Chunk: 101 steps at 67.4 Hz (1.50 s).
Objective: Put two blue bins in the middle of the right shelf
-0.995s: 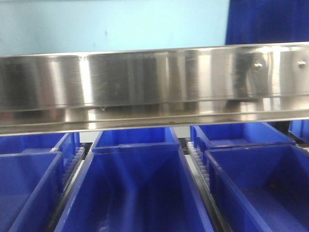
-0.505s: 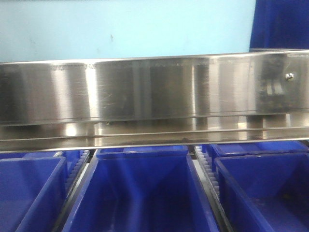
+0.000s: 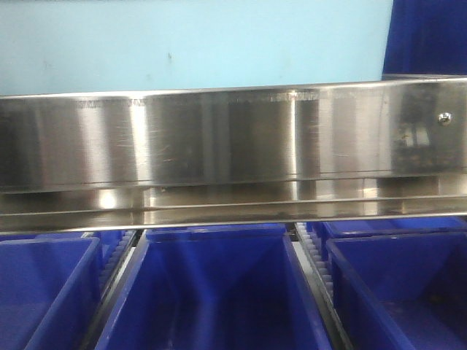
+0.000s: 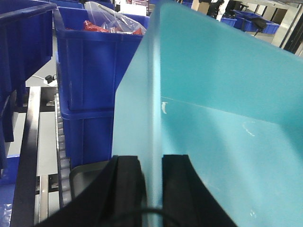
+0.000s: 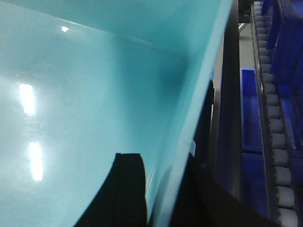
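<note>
The left fingers (image 4: 127, 189) are clamped on a side wall of a pale cyan bin (image 4: 227, 94), one black finger on each face. The right fingers (image 5: 129, 189) grip a cyan wall the same way, one inside and one outside. Whether one bin or two nested ones are held cannot be told. In the front view the pale cyan side fills the space above the steel rail (image 3: 219, 138) of the shelf tier, with a screw head (image 3: 444, 117) near the rail's right end. Below it, dark blue bins (image 3: 211, 292) sit in rows with white rollers (image 3: 310, 251) between them.
</note>
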Each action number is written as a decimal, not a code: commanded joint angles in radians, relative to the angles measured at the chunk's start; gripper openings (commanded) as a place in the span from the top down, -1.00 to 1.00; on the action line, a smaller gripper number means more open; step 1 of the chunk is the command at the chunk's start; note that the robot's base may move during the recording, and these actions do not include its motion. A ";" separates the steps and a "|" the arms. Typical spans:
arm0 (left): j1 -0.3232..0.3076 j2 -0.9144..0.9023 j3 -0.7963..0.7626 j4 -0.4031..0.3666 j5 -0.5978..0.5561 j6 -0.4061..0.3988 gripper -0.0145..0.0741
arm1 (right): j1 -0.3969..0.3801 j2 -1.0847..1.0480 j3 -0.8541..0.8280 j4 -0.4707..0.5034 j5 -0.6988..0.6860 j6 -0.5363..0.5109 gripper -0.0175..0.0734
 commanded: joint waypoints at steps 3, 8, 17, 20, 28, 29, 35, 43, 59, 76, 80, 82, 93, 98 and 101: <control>0.003 -0.012 -0.015 -0.010 -0.078 -0.013 0.92 | -0.004 -0.013 -0.008 -0.024 -0.011 -0.038 0.95; 0.003 -0.012 -0.015 -0.010 -0.078 -0.013 0.92 | -0.004 -0.013 -0.008 -0.024 -0.011 -0.038 0.95; 0.003 -0.012 -0.015 -0.010 -0.078 -0.013 0.92 | -0.004 -0.013 -0.008 -0.024 -0.011 -0.038 0.95; 0.003 -0.012 -0.015 -0.010 -0.078 -0.013 0.92 | -0.004 -0.013 -0.008 -0.024 -0.011 -0.038 0.95; 0.003 -0.012 -0.015 -0.010 -0.078 -0.013 0.92 | -0.004 -0.013 -0.008 -0.024 -0.011 -0.038 0.95; 0.003 -0.012 -0.015 -0.010 -0.078 -0.013 0.92 | -0.004 -0.013 -0.008 -0.024 -0.011 -0.038 0.95; 0.003 -0.012 -0.015 -0.010 -0.078 -0.013 0.92 | -0.004 -0.013 -0.008 -0.024 -0.011 -0.038 0.95; 0.003 -0.012 -0.015 -0.010 -0.078 -0.013 0.92 | -0.004 -0.013 -0.008 -0.024 -0.011 -0.038 0.95; 0.003 -0.012 -0.015 -0.010 -0.078 -0.013 0.92 | -0.004 -0.013 -0.008 -0.024 -0.011 -0.038 0.95; 0.003 -0.012 -0.015 -0.026 -0.001 -0.013 0.92 | -0.004 -0.013 -0.008 -0.022 -0.007 -0.038 0.95; 0.003 -0.006 -0.013 -0.033 0.061 -0.013 0.92 | -0.004 -0.011 -0.008 -0.034 0.014 -0.038 0.95; 0.003 -0.003 -0.011 -0.035 0.092 -0.013 0.92 | -0.004 -0.011 -0.008 -0.042 0.021 -0.038 0.95; -0.001 0.031 0.015 -0.030 0.213 -0.013 0.92 | -0.004 -0.005 0.009 -0.104 0.028 -0.038 0.95; -0.001 0.050 0.033 -0.030 0.239 -0.013 0.92 | -0.004 0.009 0.020 -0.108 0.028 -0.038 0.95; -0.001 0.057 0.047 -0.030 0.246 -0.013 0.92 | -0.004 0.019 0.023 -0.108 0.028 -0.038 0.95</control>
